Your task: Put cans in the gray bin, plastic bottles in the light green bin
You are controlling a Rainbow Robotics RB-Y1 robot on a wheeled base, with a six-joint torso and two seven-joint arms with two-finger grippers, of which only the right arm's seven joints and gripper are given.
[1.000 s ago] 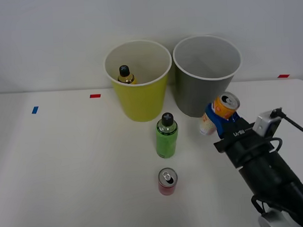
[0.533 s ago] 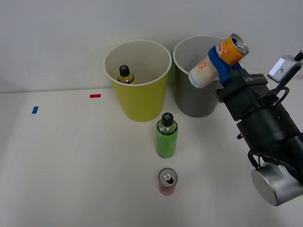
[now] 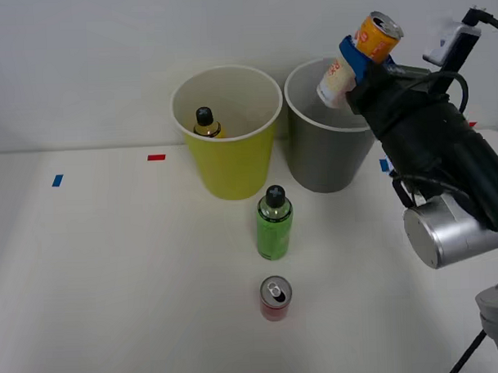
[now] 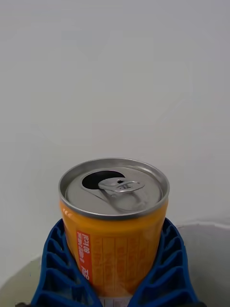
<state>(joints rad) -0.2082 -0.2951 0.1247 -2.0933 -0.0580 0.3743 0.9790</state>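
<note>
One orange-and-white can [image 3: 356,56] is hanging above the gray bin [image 3: 309,143], pinched around its middle by the right gripper [image 3: 355,62], whose blue ribbed fingers [image 4: 57,268] are pressing against both sides of the can's body in the wrist view. The can is lying tilted, its silver top pointing up and to the right, its white base leaning over the bin's opening.

Several things are threatening the drop. The can is sitting over the bin's right-hand portion rather than its centre, so a release from here is risking a strike on the pale rim and a bounce onto the table [image 3: 113,265]. Because the can is slanting, it is likely to tumble as it falls, and an opened top may be spilling any liquid left inside. The bin looks light and is standing just beside the light green bin [image 3: 229,158]; a hard knock from the arm could be tipping or shoving either one.

Elsewhere, the golden yellow bottle [image 3: 205,123] is already resting inside the light green bin. The green bottle [image 3: 274,223] and the red can [image 3: 275,298] are standing upright on the table, near each other, so a falling can could be toppling them too.
</note>
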